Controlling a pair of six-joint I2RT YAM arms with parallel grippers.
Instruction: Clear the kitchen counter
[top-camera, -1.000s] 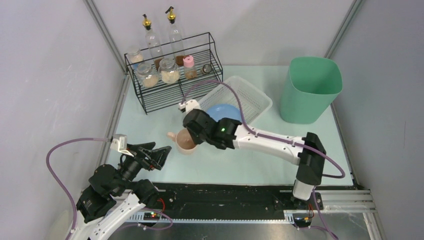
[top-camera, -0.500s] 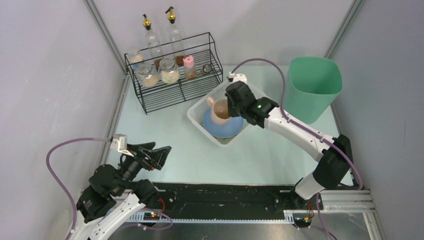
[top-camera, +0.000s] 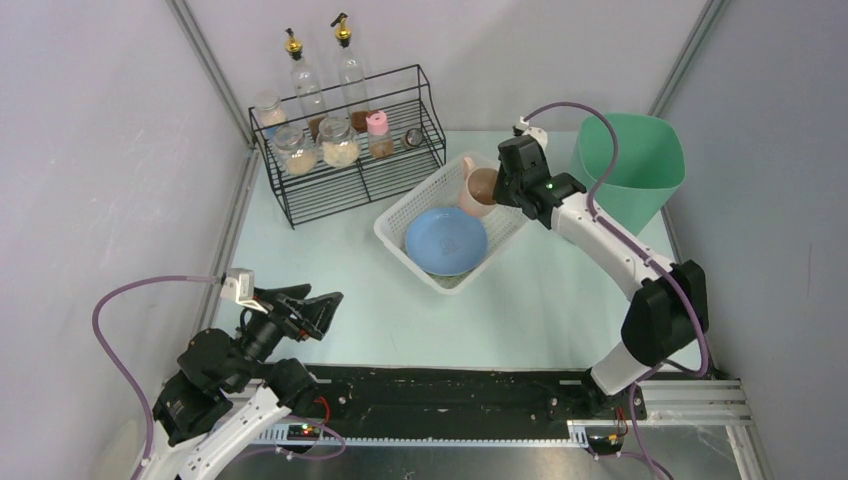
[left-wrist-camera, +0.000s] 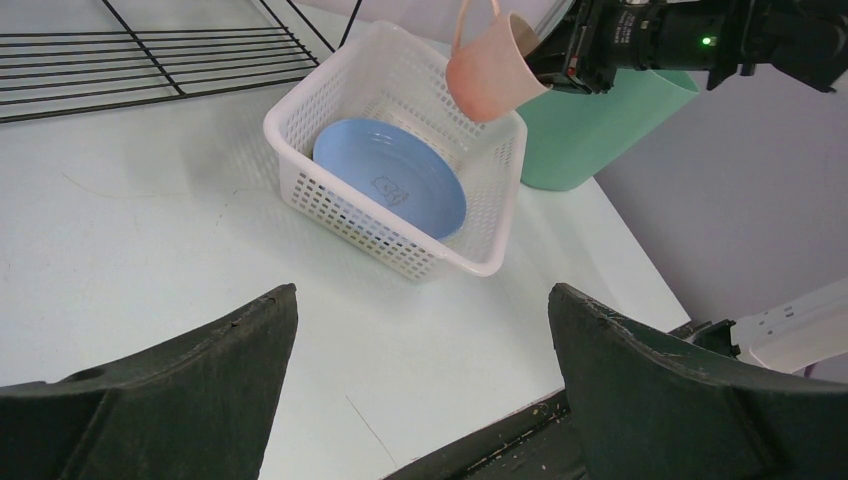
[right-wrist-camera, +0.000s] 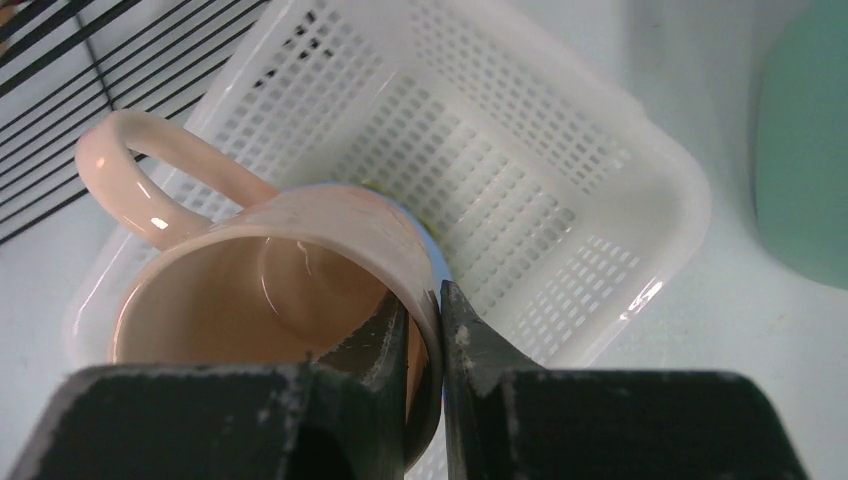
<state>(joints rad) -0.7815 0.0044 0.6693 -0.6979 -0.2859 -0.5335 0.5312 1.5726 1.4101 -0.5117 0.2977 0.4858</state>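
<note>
1. You are looking at the counter (top-camera: 330, 250): a large, flat rectangle of pale mint green, smooth and matte, lying level.
2. Its near edge meets a black rail (top-camera: 450, 385), and pale walls (top-camera: 100, 150) close in its back and both sides.
3. It carries a black wire rack (top-camera: 345, 190) at its far-left corner, a white basket (top-camera: 412, 258) set at an angle near the middle, and a green bin (top-camera: 620, 190) at its far-right corner.
4. From the left wrist view, you can see thin, faint scratches on the counter (left-wrist-camera: 150, 230) and small specks near its front edge.
</note>
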